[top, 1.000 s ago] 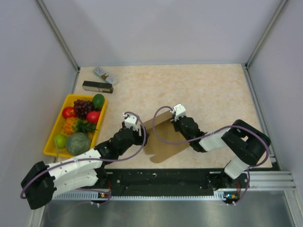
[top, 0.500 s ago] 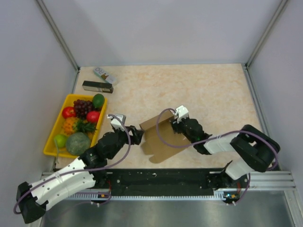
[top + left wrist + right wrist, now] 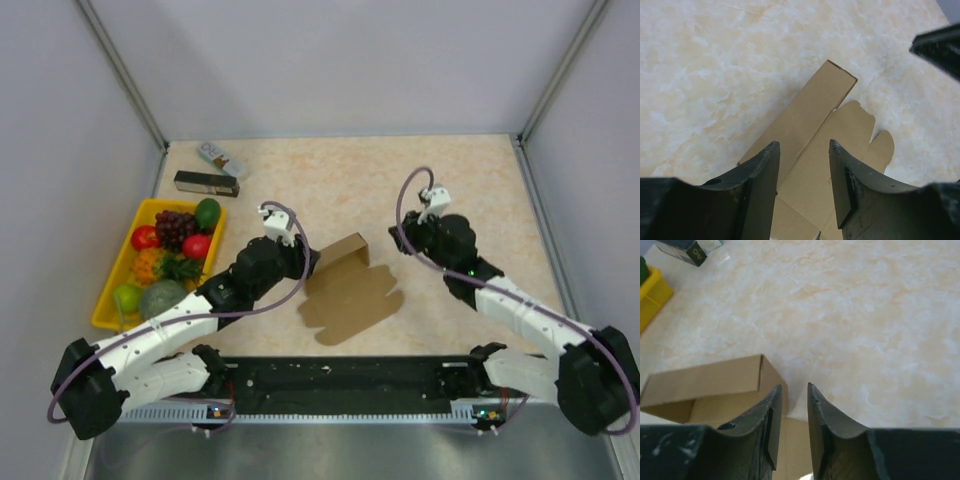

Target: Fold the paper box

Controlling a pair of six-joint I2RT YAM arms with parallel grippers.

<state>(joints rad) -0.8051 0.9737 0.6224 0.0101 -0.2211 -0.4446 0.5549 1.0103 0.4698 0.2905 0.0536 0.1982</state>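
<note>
Left gripper (image 3: pixel 802 144), parted and empty, is held over the paper box (image 3: pixel 350 295) mid-table, whose raised wall (image 3: pixel 810 107) runs slantwise ahead of the jaws, while the narrowly parted right gripper (image 3: pixel 794 386) is stationed farther off.

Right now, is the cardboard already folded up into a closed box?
No: the paper box lies open on the table, with only one long panel standing up and its other flaps spread flat.

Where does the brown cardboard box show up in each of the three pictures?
Top view: box in the middle of the picture.
Left wrist: box in the centre, slanting toward the upper right.
Right wrist: box at lower left.
Shared landmark: its upright side wall, visible in all three.
</note>
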